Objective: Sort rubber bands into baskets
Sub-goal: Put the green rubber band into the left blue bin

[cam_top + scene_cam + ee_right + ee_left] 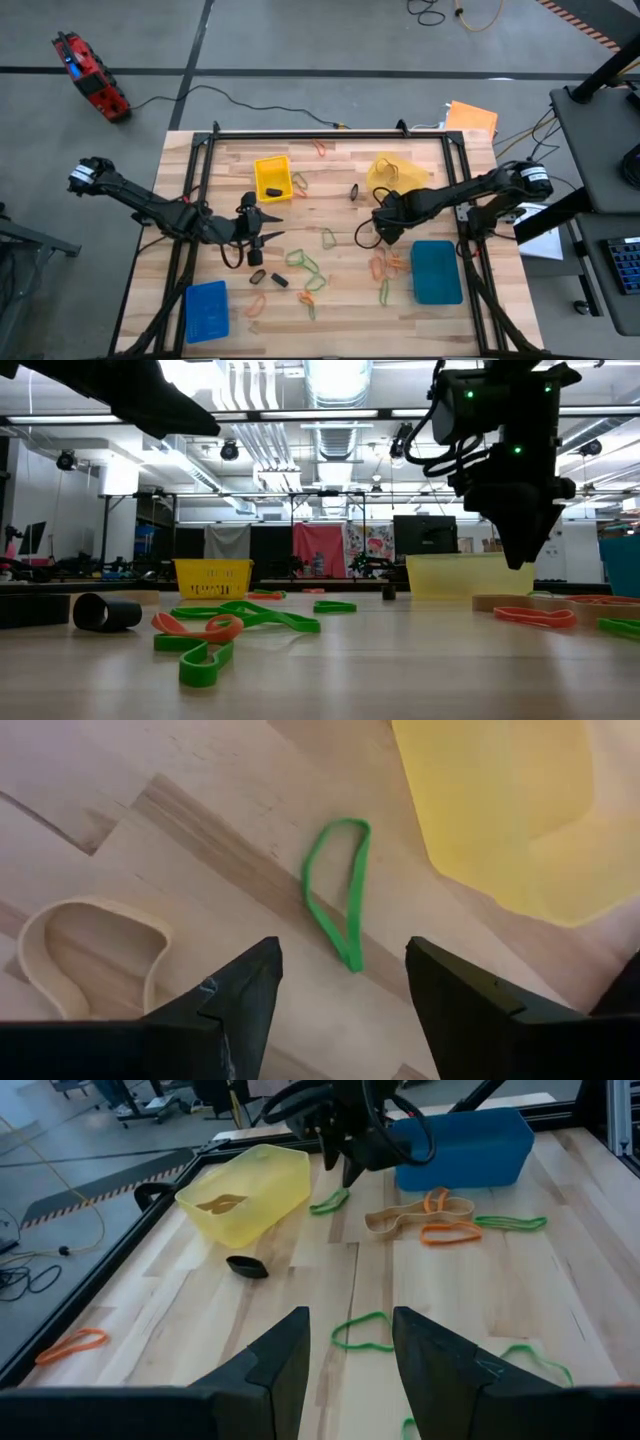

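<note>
My right gripper points down, open, over a green rubber band that lies flat on the wood between the lines of its fingers, untouched. A tan band lies beside it, and the pale yellow basket stands just beyond. My left gripper waits open above the table's left middle, with another green band lying ahead of it. The bright yellow basket, the blue basket and the teal basket stand around the table.
Loose green, orange and tan bands lie scattered over the table's near middle. Short black rolls rest near the left gripper. A black frame edges the table, and an orange sheet lies at the far right corner.
</note>
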You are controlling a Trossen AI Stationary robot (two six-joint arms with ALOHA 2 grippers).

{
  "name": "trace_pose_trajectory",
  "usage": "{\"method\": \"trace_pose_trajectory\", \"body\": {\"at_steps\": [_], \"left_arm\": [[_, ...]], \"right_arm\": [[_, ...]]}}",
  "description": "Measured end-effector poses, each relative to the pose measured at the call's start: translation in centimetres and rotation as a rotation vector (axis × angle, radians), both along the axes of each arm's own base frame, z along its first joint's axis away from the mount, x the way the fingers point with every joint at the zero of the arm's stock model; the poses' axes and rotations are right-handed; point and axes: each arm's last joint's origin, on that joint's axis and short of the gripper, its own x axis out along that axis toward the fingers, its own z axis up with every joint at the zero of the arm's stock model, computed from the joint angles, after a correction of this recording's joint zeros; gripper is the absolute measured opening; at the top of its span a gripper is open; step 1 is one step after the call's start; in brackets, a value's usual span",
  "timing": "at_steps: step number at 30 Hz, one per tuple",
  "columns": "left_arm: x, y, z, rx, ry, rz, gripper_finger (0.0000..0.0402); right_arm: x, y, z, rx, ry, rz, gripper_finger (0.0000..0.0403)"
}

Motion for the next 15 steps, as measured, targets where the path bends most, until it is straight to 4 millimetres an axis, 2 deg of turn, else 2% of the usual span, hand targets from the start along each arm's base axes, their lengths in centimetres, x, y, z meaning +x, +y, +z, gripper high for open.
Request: {"method": "trace_pose_trajectory", "body": {"at_steps": [7,15], "left_arm": [[0.0,0.0,0.0,0.004,0.001,0.002,0.0129],[0.0,0.0,0.0,0.015,0.003,-0.003,0.0129]], "right_arm": [[-0.1,0.1,0.0,0.031,-0.007,-0.014,0.0210],[-0.8,0.0,-1.9,0.038,-0.030,-0.044,0.0210]]}}
